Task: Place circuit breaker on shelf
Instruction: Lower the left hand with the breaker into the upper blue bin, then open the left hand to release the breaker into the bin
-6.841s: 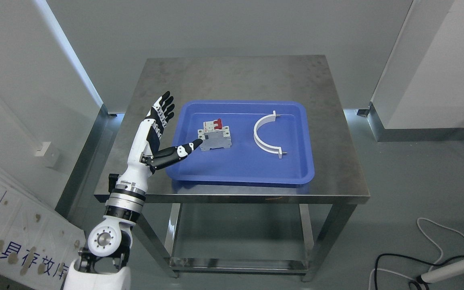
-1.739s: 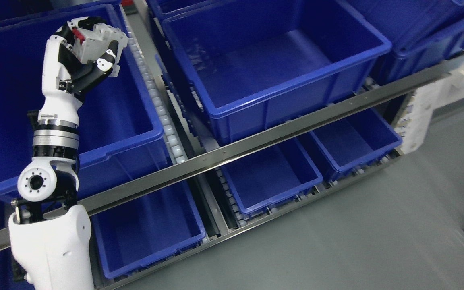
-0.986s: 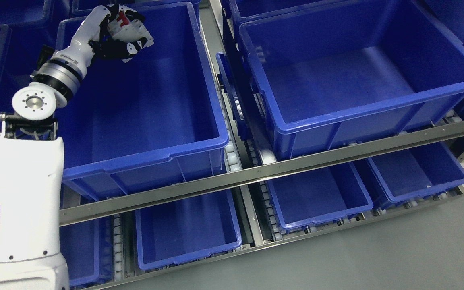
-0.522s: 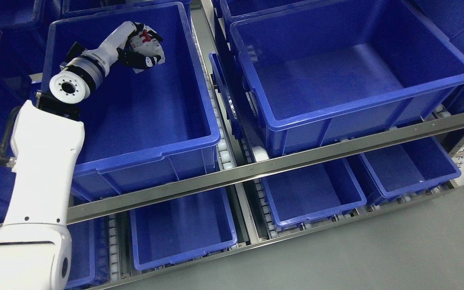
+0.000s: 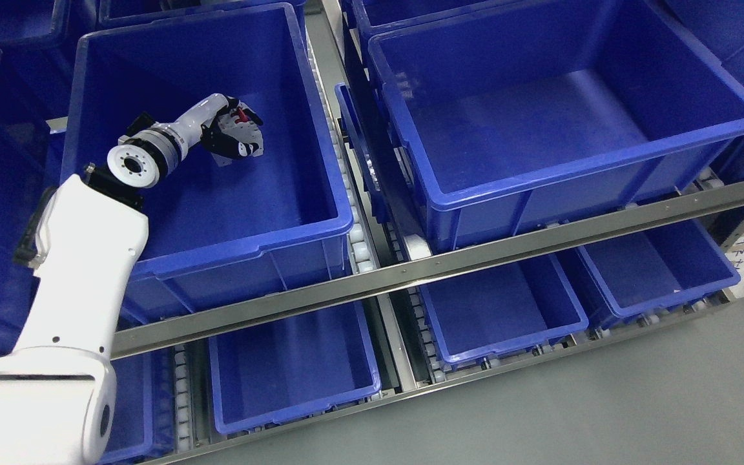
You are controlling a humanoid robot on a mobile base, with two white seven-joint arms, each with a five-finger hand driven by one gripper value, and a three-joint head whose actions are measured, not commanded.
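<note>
— Circuit breaker (image 5: 243,129) status from my console? Start with what's nearest the camera.

— Nearest, I see the grey floor (image 5: 604,400), then the lower shelf (image 5: 411,387) with smaller blue bins; one lower bin (image 5: 294,361) sits just below the steel rail (image 5: 475,255). My left arm (image 5: 75,290) comes in from the lower left and crosses over that rail.

— And beyond the rail?

— The big left bin (image 5: 217,226) sits just behind it, with a second large bin (image 5: 559,116) beside it to the right, a roller track (image 5: 359,245) between them. My left robot hand (image 5: 233,132) is inside the left bin, in its rear half, past the wrist flange (image 5: 133,166).

— Is it holding?

— Yes, the black-and-white fingers (image 5: 243,150) are curled around the breaker; I can see its grey body and the red switch poking out on top. I cannot tell whether it touches the bin floor. My right arm doesn't show.
</note>
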